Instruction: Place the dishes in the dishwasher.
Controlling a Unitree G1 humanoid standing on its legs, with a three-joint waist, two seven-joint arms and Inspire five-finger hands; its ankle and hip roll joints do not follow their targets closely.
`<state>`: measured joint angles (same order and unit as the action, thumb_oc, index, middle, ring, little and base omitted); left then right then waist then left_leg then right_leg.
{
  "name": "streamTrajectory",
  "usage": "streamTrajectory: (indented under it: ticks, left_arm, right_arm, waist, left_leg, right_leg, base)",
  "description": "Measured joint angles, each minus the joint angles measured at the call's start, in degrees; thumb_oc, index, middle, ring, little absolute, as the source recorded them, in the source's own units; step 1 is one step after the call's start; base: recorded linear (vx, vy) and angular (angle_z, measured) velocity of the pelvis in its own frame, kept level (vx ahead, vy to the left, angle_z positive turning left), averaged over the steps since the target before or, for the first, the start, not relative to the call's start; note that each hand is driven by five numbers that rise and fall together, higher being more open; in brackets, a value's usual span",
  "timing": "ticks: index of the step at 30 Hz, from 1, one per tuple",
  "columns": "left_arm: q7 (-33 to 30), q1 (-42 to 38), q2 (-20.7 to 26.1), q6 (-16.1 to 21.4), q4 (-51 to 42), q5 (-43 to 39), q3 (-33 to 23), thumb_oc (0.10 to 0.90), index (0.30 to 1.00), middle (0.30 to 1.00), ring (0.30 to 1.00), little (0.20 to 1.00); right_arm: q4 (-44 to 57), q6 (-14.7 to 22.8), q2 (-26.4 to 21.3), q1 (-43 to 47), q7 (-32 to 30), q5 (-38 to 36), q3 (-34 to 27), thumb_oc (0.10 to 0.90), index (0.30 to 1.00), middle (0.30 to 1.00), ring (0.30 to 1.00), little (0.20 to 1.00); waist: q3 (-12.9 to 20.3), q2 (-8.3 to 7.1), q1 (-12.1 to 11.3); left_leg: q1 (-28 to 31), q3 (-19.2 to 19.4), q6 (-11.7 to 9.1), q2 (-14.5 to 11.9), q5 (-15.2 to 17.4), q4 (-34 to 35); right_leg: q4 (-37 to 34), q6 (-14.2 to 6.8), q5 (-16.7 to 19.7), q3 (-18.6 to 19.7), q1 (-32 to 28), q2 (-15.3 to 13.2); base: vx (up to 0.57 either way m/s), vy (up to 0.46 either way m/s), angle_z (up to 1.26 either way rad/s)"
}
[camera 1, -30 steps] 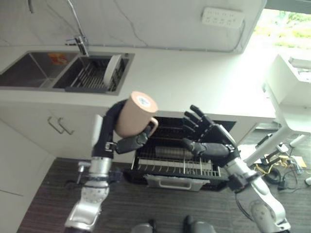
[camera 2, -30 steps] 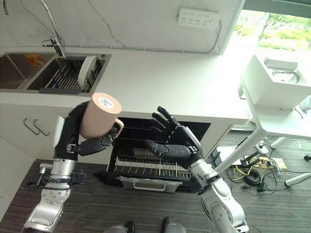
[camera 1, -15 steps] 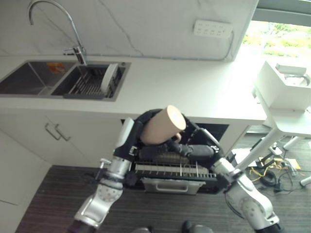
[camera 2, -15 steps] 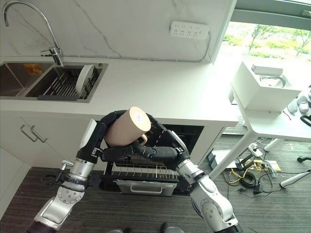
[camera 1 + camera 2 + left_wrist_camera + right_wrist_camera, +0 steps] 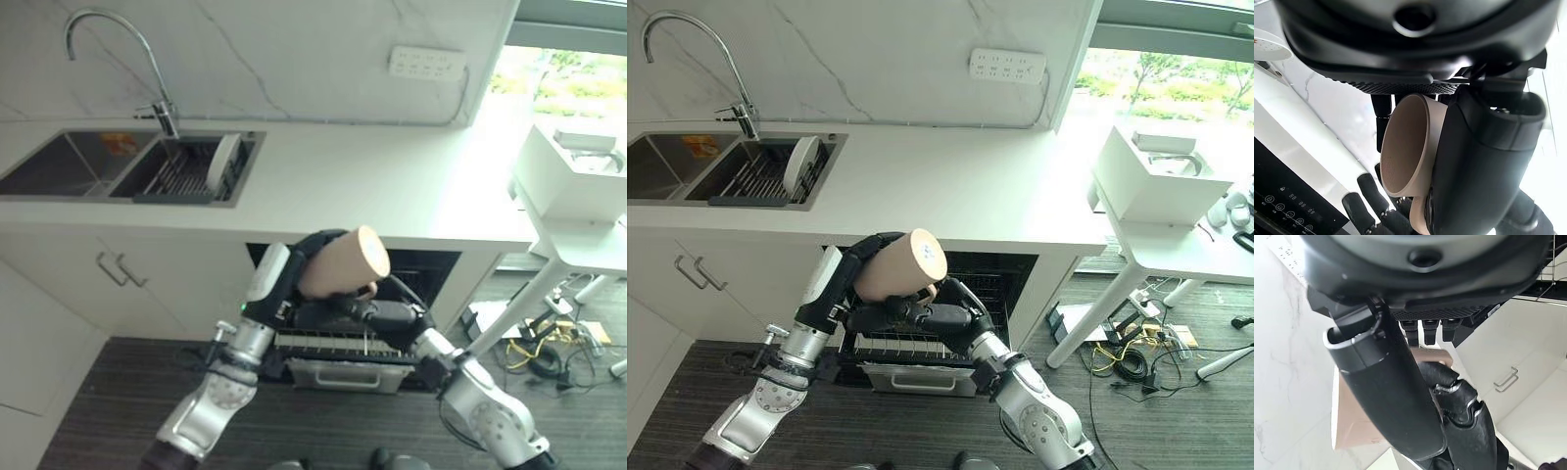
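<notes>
Now we hold the mug [image 5: 901, 266] in the left robot hand [image 5: 854, 269], fingers curled round it, at the worktop's [image 5: 950, 186] front edge above the dishwasher rack [image 5: 911, 350]. The right robot hand [image 5: 939, 315] has closed in beneath it, touching; we cannot tell its grip. We judge a handover is beginning.

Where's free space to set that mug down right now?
Bare worktop runs from the sink to the window; that sink's rack holds a plate. Over the dishwasher rack it's crowded: left hand, mug, right hand.
</notes>
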<state>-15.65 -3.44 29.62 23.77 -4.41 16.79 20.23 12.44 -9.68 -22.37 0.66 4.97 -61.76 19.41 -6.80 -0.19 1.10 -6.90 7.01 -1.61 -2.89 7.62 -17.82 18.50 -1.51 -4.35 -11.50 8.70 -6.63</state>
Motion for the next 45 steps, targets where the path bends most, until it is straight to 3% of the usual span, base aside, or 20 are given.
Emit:
streamTrajectory:
  ticks: [24, 25, 26, 27, 28, 29, 45]
  left_arm:
    - [-2.84, 0.31, 0.63, 1.18, 5.96, 4.26, 1.73, 0.400, 0.300, 0.300, 0.300, 0.300]
    - [-2.88, 0.31, 0.63, 1.25, 5.96, 4.28, 1.72, 0.400, 0.300, 0.300, 0.300, 0.300]
    - [-2.89, 0.31, 0.63, 1.27, 5.96, 4.32, 1.72, 0.400, 0.300, 0.300, 0.300, 0.300]
    - [-2.90, 0.30, 0.63, 1.27, 5.96, 4.35, 1.72, 0.400, 0.300, 0.300, 0.300, 0.300]
    - [-2.90, 0.30, 0.64, 1.25, 5.96, 4.37, 1.72, 0.400, 0.300, 0.300, 0.300, 0.300]
    - [-2.89, 0.29, 0.74, 1.18, 5.96, 4.39, 1.72, 0.400, 0.300, 0.300, 0.300, 0.300]
    - [-3.58, 0.10, 1.17, 1.34, 5.95, 7.14, 1.84, 0.400, 0.300, 0.300, 0.300, 0.300]
  right_arm:
    - [0.05, 0.84, 0.02, 0.02, -0.16, -2.78, -2.35, 0.800, 0.900, 0.900, 0.900, 0.900]
    - [0.04, 0.99, -0.10, 0.01, -0.18, -3.41, -2.36, 0.742, 0.813, 0.813, 0.813, 0.813]
    - [0.05, 1.12, 0.11, 0.02, -0.21, -3.67, -2.32, 0.565, 0.547, 0.547, 0.547, 0.547]
    - [0.04, 1.28, 0.17, 0.02, -0.24, -3.67, -2.26, 0.471, 0.406, 0.406, 0.406, 0.406]
    - [0.05, 1.30, 0.19, 0.02, -0.24, -3.64, -2.21, 0.466, 0.399, 0.399, 0.399, 0.399]
    - [0.05, 1.29, -0.05, 0.02, -0.20, -3.44, -2.03, 0.400, 0.300, 0.300, 0.300, 0.300]
    - [0.04, 1.12, -0.48, 0.02, -1.99, -1.29, -1.96, 0.400, 0.300, 0.300, 0.300, 0.300]
  waist:
    - [0.34, 0.39, 0.07]
    - [0.34, 0.39, 0.09]
    - [0.35, 0.40, 0.11]
    - [0.35, 0.40, 0.10]
    - [0.35, 0.42, 0.09]
    - [0.36, 0.43, 0.09]
    - [0.37, 0.44, -0.03]
  left_leg:
    - [0.12, 0.17, 0.02, -0.05, 0.02, 0.08]
    - [0.12, 0.19, 0.02, -0.04, 0.02, 0.08]
    - [0.20, 0.20, 0.02, -0.05, 0.02, 0.08]
    - [0.37, 0.26, 0.03, -0.04, 0.01, 0.08]
    - [0.38, 0.38, 0.04, -0.05, 0.01, 0.09]
    - [0.42, 0.42, 0.04, -0.05, 0.01, 0.10]
    - [0.13, 0.41, 0.03, -0.06, 0.00, 0.21]
  right_leg:
    - [0.00, 0.02, -0.09, 0.21, 0.10, 0.08]
    - [0.00, 0.02, -0.09, 0.22, 0.10, 0.08]
    - [-0.03, 0.02, -0.09, 0.23, 0.12, 0.08]
    - [-0.11, 0.02, -0.09, 0.28, 0.18, 0.08]
    - [-0.14, 0.02, -0.09, 0.41, 0.26, 0.09]
    - [-0.11, 0.02, -0.09, 0.50, 0.26, 0.10]
    - [0.19, 0.02, -0.12, 0.61, 0.32, 0.17]
  base:
    - [0.00, 0.000, 0.00]
    - [0.00, 0.000, 0.00]
    - [0.00, 0.000, 0.00]
    - [0.00, -0.003, -0.03]
    - [0.01, -0.004, -0.05]
    - [0.01, -0.004, -0.05]
    - [0.00, -0.001, 0.00]
